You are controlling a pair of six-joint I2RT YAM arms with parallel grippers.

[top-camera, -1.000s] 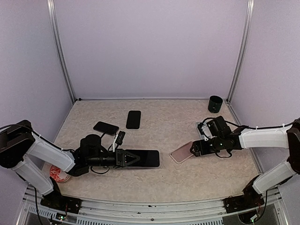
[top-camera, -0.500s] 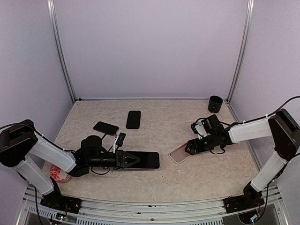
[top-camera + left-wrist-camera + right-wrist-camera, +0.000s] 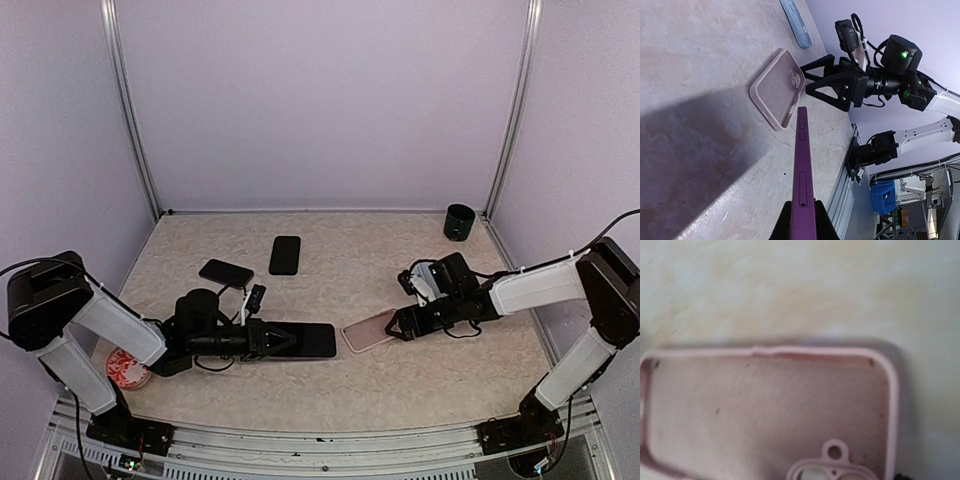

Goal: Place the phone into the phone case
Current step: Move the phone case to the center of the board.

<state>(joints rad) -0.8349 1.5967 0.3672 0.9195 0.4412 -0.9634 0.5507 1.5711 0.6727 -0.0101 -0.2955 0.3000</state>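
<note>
The phone, dark-screened with a purple edge, is held flat and low over the table. My left gripper is shut on its near end, both fingers pressing its faces. The pink phone case lies hollow side up just right of the phone's free end, and its camera cutout shows in the right wrist view. My right gripper is at the case's camera end with its fingers spread wide. I cannot tell whether they touch the case.
Two dark phones lie at the back left. A black cup stands in the back right corner. A light blue case lies beyond the right arm. A red and white object sits near the left arm's base.
My right gripper has moved left toward the phone, and the pink case has shifted left with it. The left gripper and the phone have barely moved.
</note>
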